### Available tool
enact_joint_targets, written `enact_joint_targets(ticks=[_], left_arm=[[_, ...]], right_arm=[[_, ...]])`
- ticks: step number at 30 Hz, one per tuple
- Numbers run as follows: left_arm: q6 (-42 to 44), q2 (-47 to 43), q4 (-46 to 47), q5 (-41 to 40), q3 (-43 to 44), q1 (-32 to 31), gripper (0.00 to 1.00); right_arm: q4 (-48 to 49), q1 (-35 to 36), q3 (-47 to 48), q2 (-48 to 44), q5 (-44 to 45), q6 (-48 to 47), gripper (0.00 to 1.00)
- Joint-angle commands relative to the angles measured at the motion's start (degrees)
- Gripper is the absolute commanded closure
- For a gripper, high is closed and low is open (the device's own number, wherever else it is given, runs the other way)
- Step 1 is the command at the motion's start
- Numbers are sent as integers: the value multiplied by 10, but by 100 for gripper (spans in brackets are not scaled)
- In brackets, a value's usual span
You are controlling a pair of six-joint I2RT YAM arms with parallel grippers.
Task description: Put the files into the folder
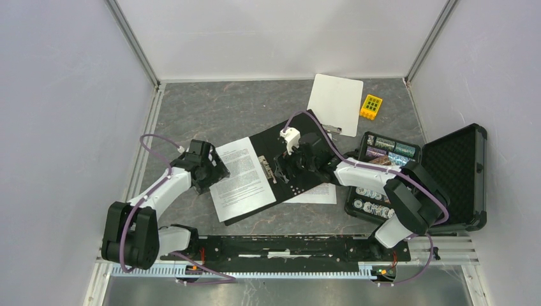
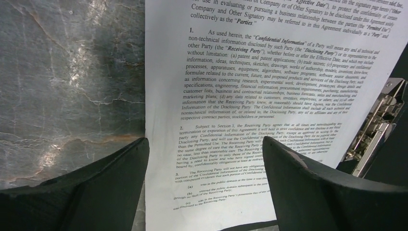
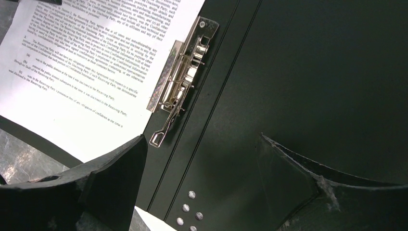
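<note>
The folder [image 1: 305, 183] lies open in the middle of the table, black inside up, its metal clip [image 1: 268, 169] along the spine. One printed sheet [image 1: 242, 178] lies on its left half. A second sheet [image 1: 317, 193] pokes out from under its near right edge. My left gripper [image 1: 215, 172] is open over the sheet's left edge; in the left wrist view the sheet [image 2: 250, 86] lies between the open fingers [image 2: 204, 159]. My right gripper [image 1: 288, 167] is open and empty above the folder's bare right half [image 3: 298, 72], next to the clip [image 3: 185, 82].
A blank white clipboard [image 1: 335, 102] and a yellow block [image 1: 371, 106] lie at the back. An open black foam-lined case [image 1: 456, 172] with small items stands at the right, close to my right arm. Grey walls enclose the table.
</note>
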Motion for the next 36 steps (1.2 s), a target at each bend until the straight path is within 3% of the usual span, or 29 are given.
enact_joint_targets(ticks=[1, 13, 20, 36], left_arm=[[-35, -21, 32, 20, -2, -3, 8], [-46, -23, 41, 33, -2, -23, 11], [-24, -44, -50, -71, 28, -24, 0], [-53, -3, 20, -14, -10, -36, 4]], right_arm=[[32, 2, -8, 16, -21, 12, 11], [42, 3, -11, 19, -30, 20, 14], [44, 2, -12, 11, -31, 21, 13], [51, 3, -22, 10, -30, 19, 13]])
